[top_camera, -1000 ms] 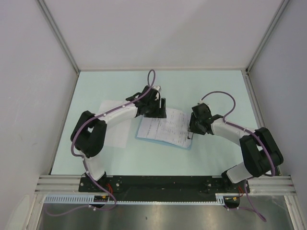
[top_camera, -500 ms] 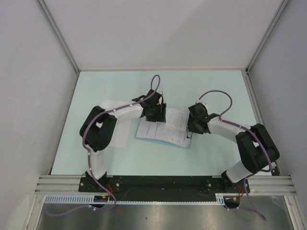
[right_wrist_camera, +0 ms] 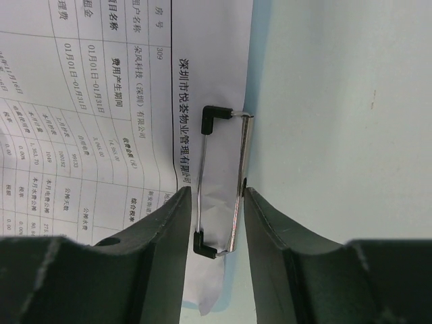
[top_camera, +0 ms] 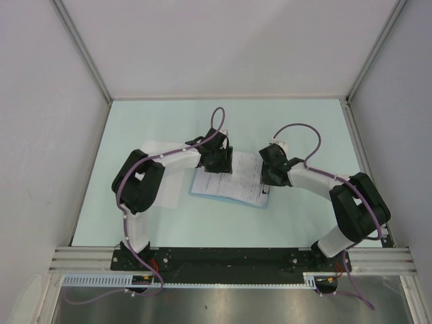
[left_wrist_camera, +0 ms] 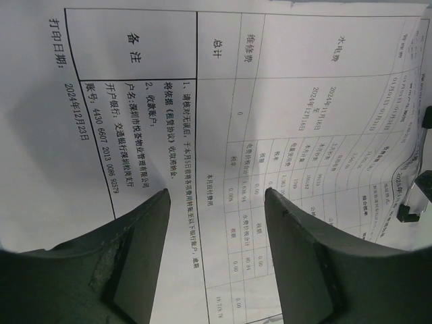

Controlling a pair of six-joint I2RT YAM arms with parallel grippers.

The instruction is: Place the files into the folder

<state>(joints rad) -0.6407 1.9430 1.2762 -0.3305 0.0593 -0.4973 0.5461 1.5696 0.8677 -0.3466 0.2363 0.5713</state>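
The files (top_camera: 233, 177) are white sheets printed with tables, lying in the middle of the table on the pale-blue folder (top_camera: 197, 194), whose edge shows round them. My left gripper (top_camera: 219, 165) is open, low over the sheets' far left part; the left wrist view shows the print (left_wrist_camera: 223, 101) between its fingers (left_wrist_camera: 216, 196). My right gripper (top_camera: 268, 183) is open at the sheets' right edge. In the right wrist view its fingers (right_wrist_camera: 217, 192) straddle the folder's metal wire clip (right_wrist_camera: 223, 182), the right finger touching the bar. The folder's blue edge (right_wrist_camera: 259, 81) shows beside the paper (right_wrist_camera: 101, 101).
Another white sheet (top_camera: 169, 196) lies to the left, partly under my left arm. The pale mint tabletop (top_camera: 304, 128) is walled by grey panels at the left, back and right. The clip also shows at the right of the left wrist view (left_wrist_camera: 413, 209).
My left arm has folded in, its elbow moving right, and its gripper has come down onto the sheets. My right gripper has shifted a little left at the sheets' right edge.
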